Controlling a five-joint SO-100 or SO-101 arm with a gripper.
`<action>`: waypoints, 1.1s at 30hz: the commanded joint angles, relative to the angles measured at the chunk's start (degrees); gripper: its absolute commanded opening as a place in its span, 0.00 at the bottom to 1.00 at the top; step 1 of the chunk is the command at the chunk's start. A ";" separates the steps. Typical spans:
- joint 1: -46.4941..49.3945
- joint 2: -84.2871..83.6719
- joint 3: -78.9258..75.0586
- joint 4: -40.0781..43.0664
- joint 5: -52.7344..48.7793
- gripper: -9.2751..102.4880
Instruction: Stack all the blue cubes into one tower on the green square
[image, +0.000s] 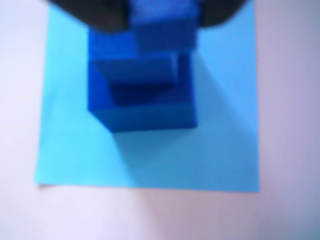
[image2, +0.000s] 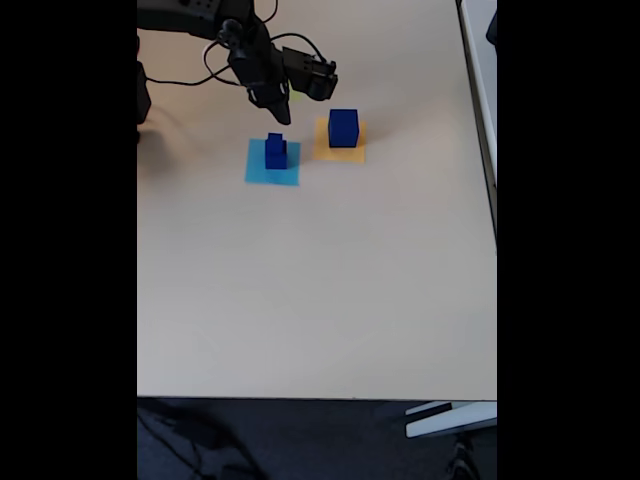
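Pincer (image2: 281, 113) hangs just above the small stack on the flat light-blue paper square (image2: 256, 172); in the wrist view its dark fingers (image: 90, 15) sit blurred at the top edge beside the topmost dark-blue cube (image: 165, 25), and they are pinching it. That stack (image2: 276, 152) shows as a broad dark-blue cube at the base (image: 150, 117), a smaller one on it (image: 137, 72), and the top piece above. The largest solid dark-blue cube (image2: 343, 127) stands alone on the orange-yellow square patch (image2: 340, 153), just beside. A sliver of lime shows behind the arm (image2: 294, 97), likely the green square. To do this step well, I judge the top piece should be taken squarely from above, lifted straight so the lower cubes stay put. No containers stand on the pale counter (image2: 320, 290).
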 joint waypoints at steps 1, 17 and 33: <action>0.44 3.78 0.00 -0.62 0.88 0.08; 2.02 4.66 5.71 -3.96 0.79 0.08; 2.55 4.04 8.26 -7.21 0.88 0.08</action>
